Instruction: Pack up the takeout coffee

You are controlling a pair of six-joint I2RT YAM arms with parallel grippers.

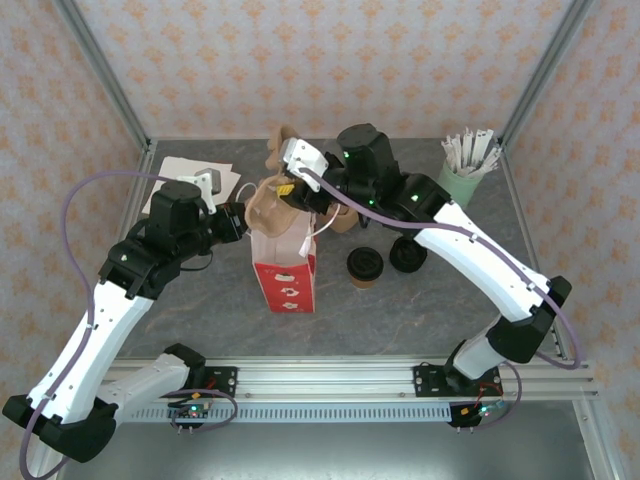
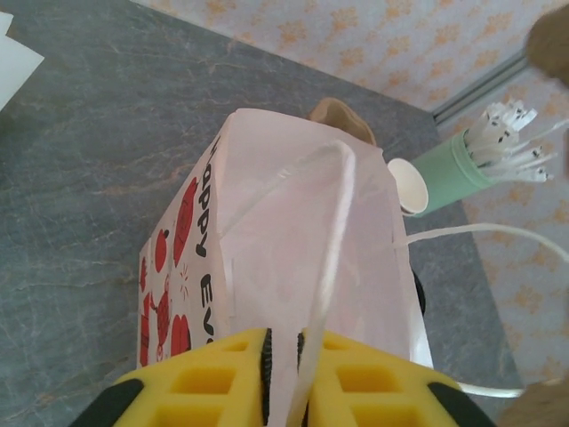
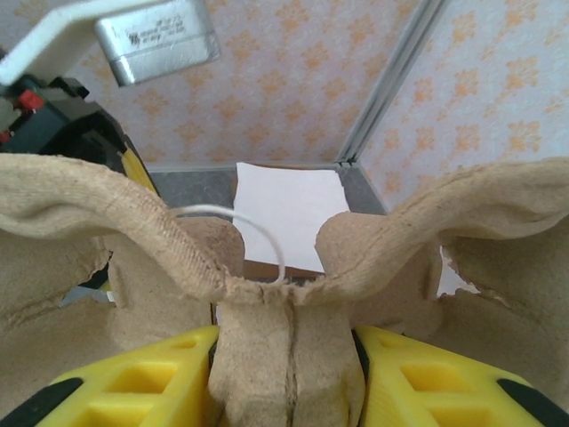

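Left fingers [image 2: 356, 365] were clenched on the rim and handle of the gift bag [image 2: 293, 231], I saw. Right fingers [image 3: 418, 374] gripped the pulp cup carrier [image 3: 284, 347] by its middle rib, at the bag's mouth. Takeout coffee [image 1: 365, 266] stood lidded on the counter [image 1: 200, 300], just right of the bag.

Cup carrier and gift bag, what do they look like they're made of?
Cup carrier: moulded paper pulp by the look, matte brown, fibrous and rough with ragged edges. Gift bag: probably thin paper, smooth white with red print, its walls creased.
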